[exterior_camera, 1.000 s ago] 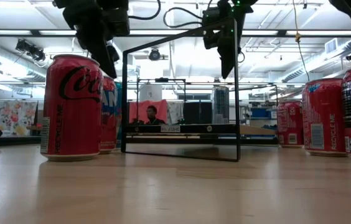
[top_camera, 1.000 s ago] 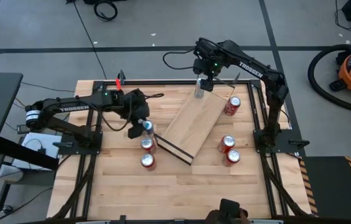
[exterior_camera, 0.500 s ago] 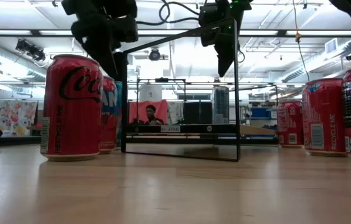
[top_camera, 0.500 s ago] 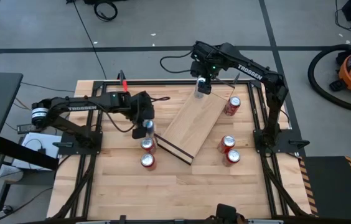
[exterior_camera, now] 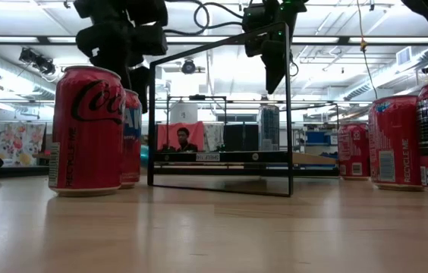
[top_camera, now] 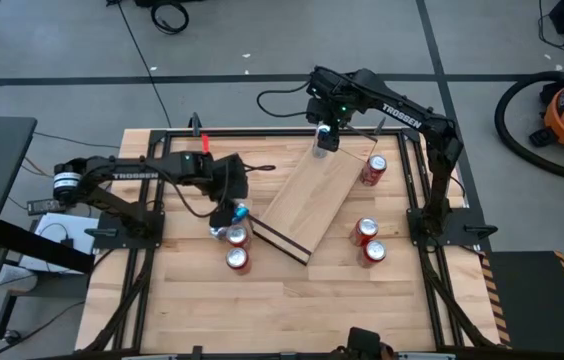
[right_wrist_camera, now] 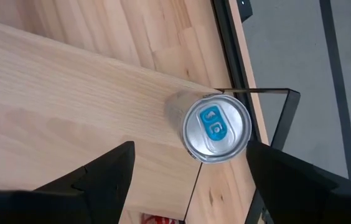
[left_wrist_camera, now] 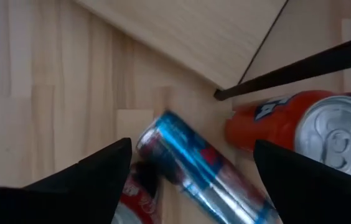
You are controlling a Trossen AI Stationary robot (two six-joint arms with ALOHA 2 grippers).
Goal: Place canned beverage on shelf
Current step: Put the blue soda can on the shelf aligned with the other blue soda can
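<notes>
Overhead, the shelf (top_camera: 307,199) lies diagonally on the worktop (top_camera: 292,305); the left gripper (top_camera: 230,212) hovers just beside its near left edge. In the left wrist view, its jaws stand open around a tilted blue can (left_wrist_camera: 203,168). In the right wrist view, the right gripper's (right_wrist_camera: 188,165) jaws stand open above a silver can (right_wrist_camera: 216,127) standing on the shelf's far end.

Bright, even light from ceiling strips (exterior_camera: 221,39) far in the low view. Soft, short shadows on the table (top_camera: 292,300). Left wrist view blurred, blue can (left_wrist_camera: 206,168) smeared. Glare on the silver can top (right_wrist_camera: 217,126). Near tabletop out of focus.
</notes>
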